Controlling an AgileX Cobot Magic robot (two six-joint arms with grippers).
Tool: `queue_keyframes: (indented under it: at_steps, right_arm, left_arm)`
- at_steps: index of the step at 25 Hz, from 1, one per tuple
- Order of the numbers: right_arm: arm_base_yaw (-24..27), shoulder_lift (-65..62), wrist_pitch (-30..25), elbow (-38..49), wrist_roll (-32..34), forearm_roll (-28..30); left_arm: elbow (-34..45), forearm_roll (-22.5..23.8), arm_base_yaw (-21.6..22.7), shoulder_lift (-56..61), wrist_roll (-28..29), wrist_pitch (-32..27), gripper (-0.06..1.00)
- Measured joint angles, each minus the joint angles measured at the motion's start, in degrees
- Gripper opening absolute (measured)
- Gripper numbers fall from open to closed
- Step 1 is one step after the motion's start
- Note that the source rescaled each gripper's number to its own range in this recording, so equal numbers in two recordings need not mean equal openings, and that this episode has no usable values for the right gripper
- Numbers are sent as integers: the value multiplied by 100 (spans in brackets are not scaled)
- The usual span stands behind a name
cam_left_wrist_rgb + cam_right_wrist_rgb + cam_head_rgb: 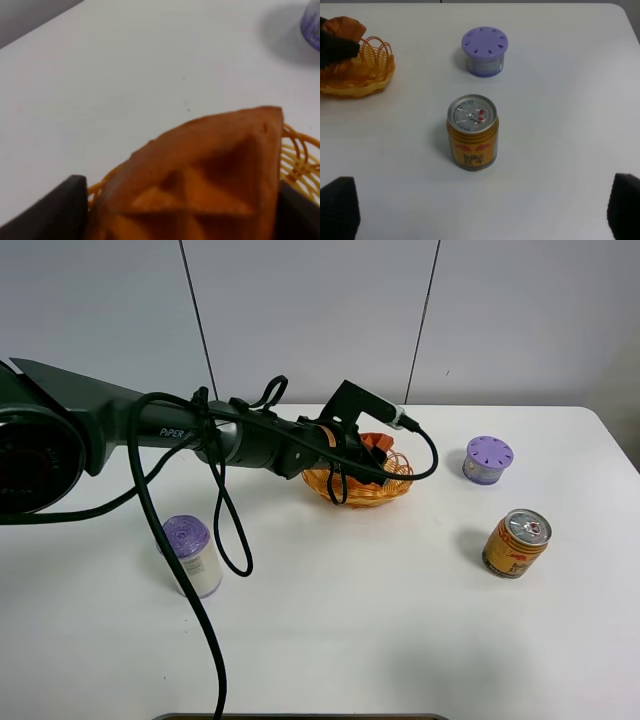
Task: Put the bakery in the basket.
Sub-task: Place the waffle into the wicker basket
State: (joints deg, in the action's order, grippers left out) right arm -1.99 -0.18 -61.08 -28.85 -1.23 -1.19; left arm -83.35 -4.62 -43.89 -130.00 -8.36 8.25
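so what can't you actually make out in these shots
Exterior high view: the left arm and left gripper cover most of the basket inside.
Left wrist view: the bakery is blurred and cut off by the frame edge; whether it touches the basket is unclear.
Left wrist view: the purple-lidded jar is cut off at the edge.
Right wrist view: only the fingertips of the right gripper show.

The left arm [250, 440] is finished in matte dark grey and shaped as a tube, with white "PiPER" lettering [172, 431] printed on it. Behind the lettering a bulky rounded housing [30, 455] is seen. Ahead of the lettering black cables [217, 680] are looped, and a black camera block [362, 403] with a white plug [407, 422] is mounted. Blunt black fingers [339, 207] are carried by the right gripper [481, 212].
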Motion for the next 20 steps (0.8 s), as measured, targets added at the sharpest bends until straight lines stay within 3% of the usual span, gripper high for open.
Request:
queue_keyframes:
  at_steps: [2,4,16,20]
  right_arm:
    - [0,0,0,0,0,0]
    - [0,0,0,0,0,0]
    - [0,0,0,0,0,0]
    - [0,0,0,0,0,0]
  left_arm:
    - [0,0,0,0,0,6,42]
    - [0,0,0,0,0,6,53]
    - [0,0,0,0,0,6,92]
    - [0,0,0,0,-54,6,98]
